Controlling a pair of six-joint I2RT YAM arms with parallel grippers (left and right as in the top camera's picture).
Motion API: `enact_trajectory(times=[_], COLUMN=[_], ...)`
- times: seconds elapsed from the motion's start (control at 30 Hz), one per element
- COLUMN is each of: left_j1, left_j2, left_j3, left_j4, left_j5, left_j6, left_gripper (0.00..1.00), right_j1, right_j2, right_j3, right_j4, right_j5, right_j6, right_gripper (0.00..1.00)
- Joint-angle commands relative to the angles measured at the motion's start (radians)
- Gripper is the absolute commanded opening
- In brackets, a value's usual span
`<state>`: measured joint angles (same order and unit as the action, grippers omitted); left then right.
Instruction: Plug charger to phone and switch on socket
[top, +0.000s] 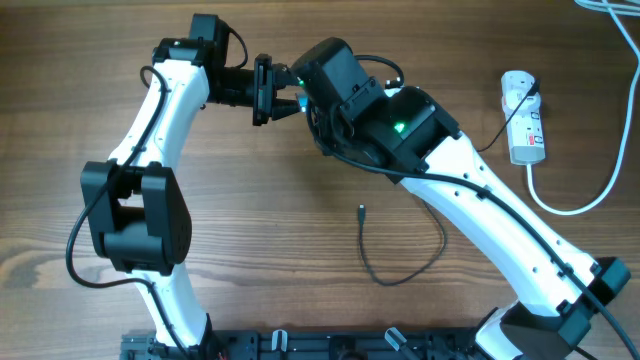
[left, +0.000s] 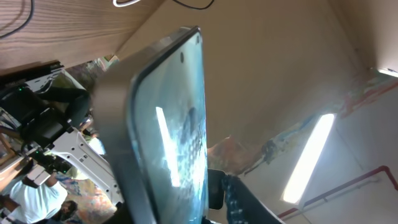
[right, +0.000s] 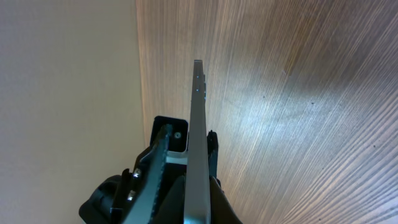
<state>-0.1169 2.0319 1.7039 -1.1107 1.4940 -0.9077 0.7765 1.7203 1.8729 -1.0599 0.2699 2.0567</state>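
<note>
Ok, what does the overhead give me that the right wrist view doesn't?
Only overhead: the charger lying loose on the table, its tip plugged into nothing; the socket near the right edge with its white cord; and the left gripper up at the phone, grip unclear. Only right wrist: the phone edge-on, clamped between the right gripper fingers. Both: the wooden table, and the right gripper with the phone, mostly hidden from overhead.

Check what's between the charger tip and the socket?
Overhead view: the right arm's white forearm crosses between charger tip and socket; past it, a thin black cable runs to the socket.
</note>
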Motion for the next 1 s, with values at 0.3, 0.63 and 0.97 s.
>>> enact_trajectory(times=[0.3, 0.63, 0.97], left_j1=[-0.003, 0.020, 0.100], left_j2=[0.005, 0.005, 0.005], left_j3=[0.015, 0.015, 0.015], left_j4=[0.001, 0.008, -0.016], left_j5=[0.002, -0.239, -0.613], left_j6=[0.002, 0.053, 0.228], left_gripper=[0.04, 0.04, 0.04], right_j1=[0.006, -0.006, -0.150], right_j2=[-0.007, -0.056, -0.154], right_j3=[0.000, 0.000, 0.000], right_j4=[0.065, -0.028, -0.261], right_j5=[-0.008, -0.009, -0.018], right_j6=[-0.225, -0.613, -1.186], right_gripper=[0.47, 1.00, 1.00])
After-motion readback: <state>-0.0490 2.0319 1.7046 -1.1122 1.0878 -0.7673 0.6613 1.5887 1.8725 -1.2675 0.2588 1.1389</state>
